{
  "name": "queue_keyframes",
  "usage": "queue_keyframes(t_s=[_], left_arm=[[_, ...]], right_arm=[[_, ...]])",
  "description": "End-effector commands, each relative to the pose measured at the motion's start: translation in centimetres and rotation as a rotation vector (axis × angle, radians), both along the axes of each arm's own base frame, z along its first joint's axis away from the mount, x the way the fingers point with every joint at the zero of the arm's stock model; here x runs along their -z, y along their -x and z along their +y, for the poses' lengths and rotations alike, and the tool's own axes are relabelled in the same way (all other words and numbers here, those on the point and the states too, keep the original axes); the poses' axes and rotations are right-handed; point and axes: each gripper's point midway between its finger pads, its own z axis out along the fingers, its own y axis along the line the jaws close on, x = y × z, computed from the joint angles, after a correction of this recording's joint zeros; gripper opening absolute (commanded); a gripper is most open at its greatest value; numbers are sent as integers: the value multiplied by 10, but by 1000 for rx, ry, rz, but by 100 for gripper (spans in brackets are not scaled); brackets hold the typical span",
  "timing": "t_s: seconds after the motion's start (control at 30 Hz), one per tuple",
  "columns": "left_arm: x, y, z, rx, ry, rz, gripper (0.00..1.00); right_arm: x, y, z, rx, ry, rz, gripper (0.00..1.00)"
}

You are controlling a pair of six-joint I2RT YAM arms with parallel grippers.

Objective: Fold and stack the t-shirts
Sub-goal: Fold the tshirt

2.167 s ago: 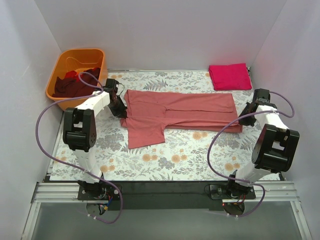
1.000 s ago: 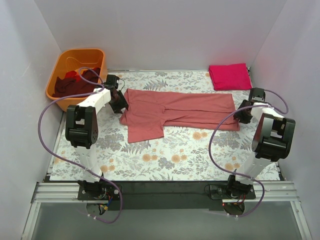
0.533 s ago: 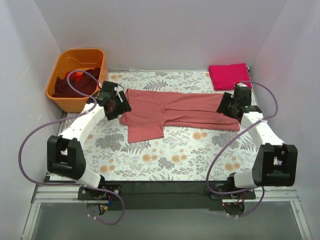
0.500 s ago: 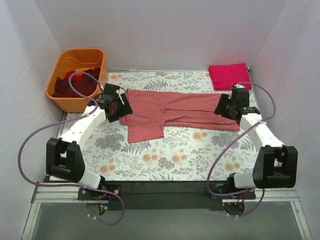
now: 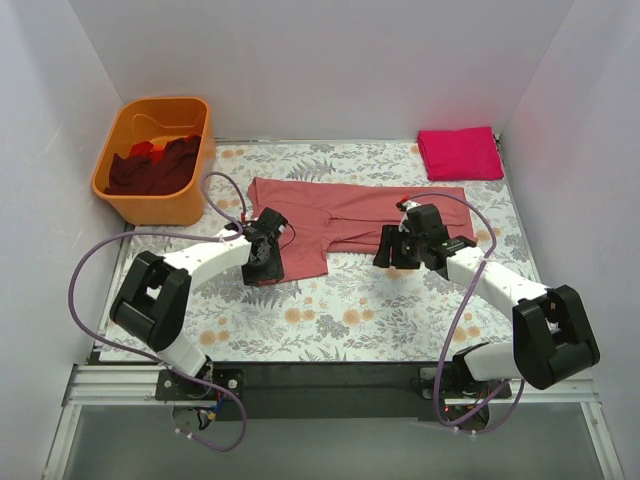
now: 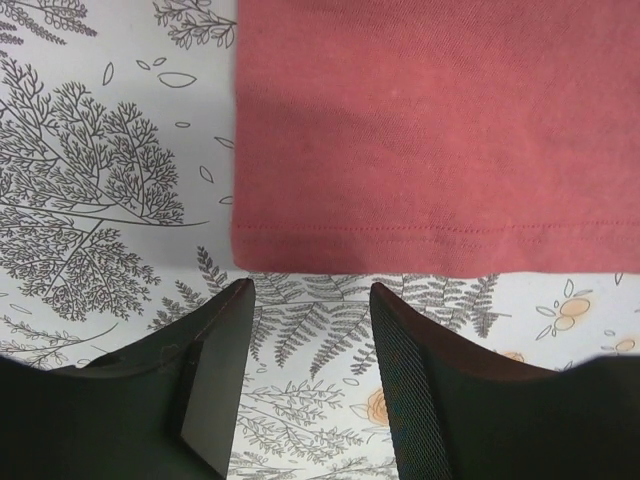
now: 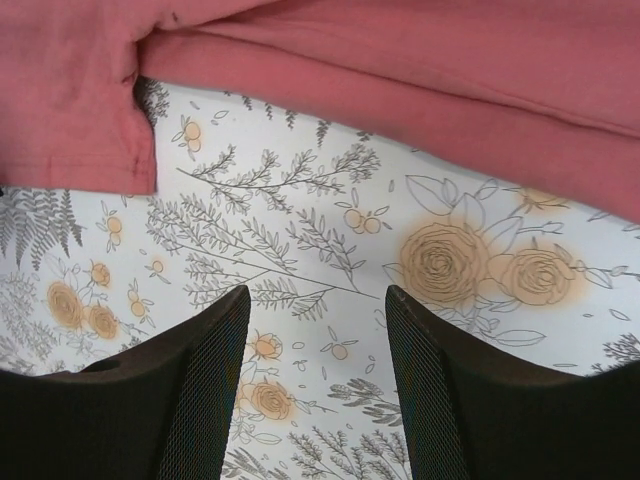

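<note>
the salmon shirt lies flat in the middle of the counter, its long side running left to right. the near edge is folded in along most of its length, and one part juts nearward at the left end. the left hand sits low at that part's near-left corner. in its wrist view the fingers stand apart with only floral print between them, the hem just beyond the tips. the right hand is at the shirt's near edge, right of the middle, also spread and empty. a folded magenta shirt rests far right, and dark shirts wait in the tub far left.

the step looks like lining up a grip for the next fold. each hand likely needs to nudge forward onto the hem, pinch it, then carry it farward evenly.
</note>
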Motion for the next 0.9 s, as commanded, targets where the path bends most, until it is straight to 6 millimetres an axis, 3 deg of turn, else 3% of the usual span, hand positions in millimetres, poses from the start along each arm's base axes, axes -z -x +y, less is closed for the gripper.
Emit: queue_keyframes(t_s=[0.0,0.23,0.43,0.5,0.53,0.57,0.7,0.87], left_arm=[[-12,-19,-5,-20,-37,-79,48],[-7,-25,-18,-14,-41,-87,48],[9,-26,-17,-6,-76,-54,44],[14,-22,-16,0,-82,-39,26],[14,-22,-15,0,-85,-37,9],[15,-22,-14,-2,-88,-40,1],[7,-30,-16,18,-85,-77,0],[-32,-70,-32,48,-67,-202,0]], right_arm=[[-2,2,18,-52,-36,-18,63],[9,8,24,-87,-16,-4,64],[14,10,23,-94,-8,6,64],[14,11,22,-100,-2,3,64],[14,10,21,-99,3,-1,64],[17,10,20,-98,9,4,64],[20,12,19,-109,20,7,68],[19,10,16,-110,43,1,69]])
